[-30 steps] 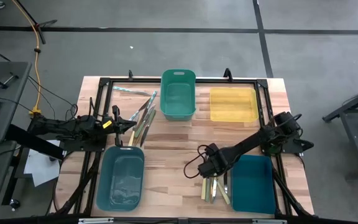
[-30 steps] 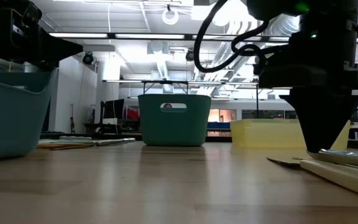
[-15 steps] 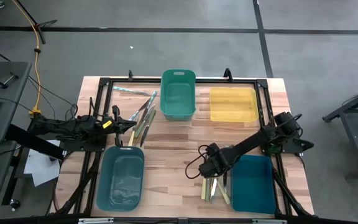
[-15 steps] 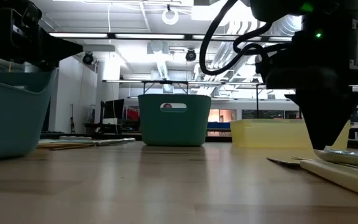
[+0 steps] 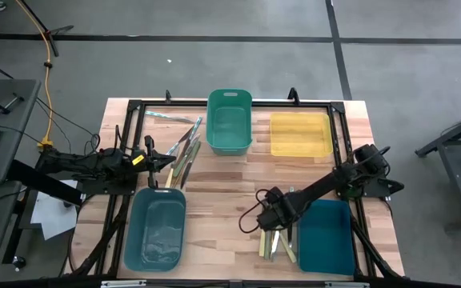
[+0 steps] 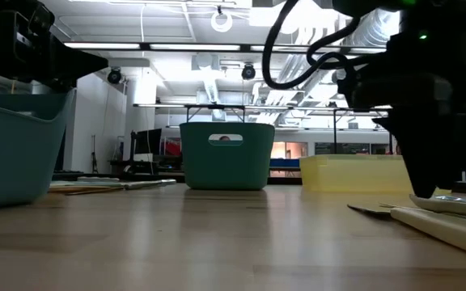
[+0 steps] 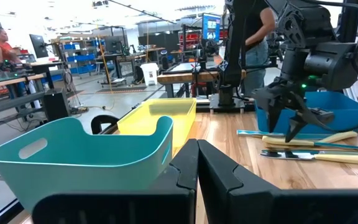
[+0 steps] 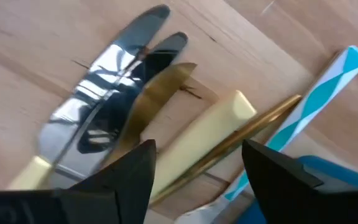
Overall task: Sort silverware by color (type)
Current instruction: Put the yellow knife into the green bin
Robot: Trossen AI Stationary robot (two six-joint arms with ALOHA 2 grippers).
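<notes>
The right gripper [image 5: 272, 222] hangs just above a small cluster of silverware [image 5: 278, 241] near the table's front edge, its fingers [image 8: 123, 174] spread apart with nothing between them. Below it lie a silver knife blade [image 8: 107, 106], a gold blade [image 8: 157, 93], a pale yellow handle [image 8: 197, 140] and a teal-and-white handle [image 8: 316, 106]. A blue bin [image 5: 326, 237] sits right beside this cluster. A second pile of silverware [image 5: 181, 152] lies near the left gripper [image 5: 169, 161], whose fingers are closed on nothing, between a green bin [image 5: 229, 121] and a teal bin [image 5: 155, 227]. A yellow bin [image 5: 300, 134] stands at the back of the table [image 5: 218, 196].
</notes>
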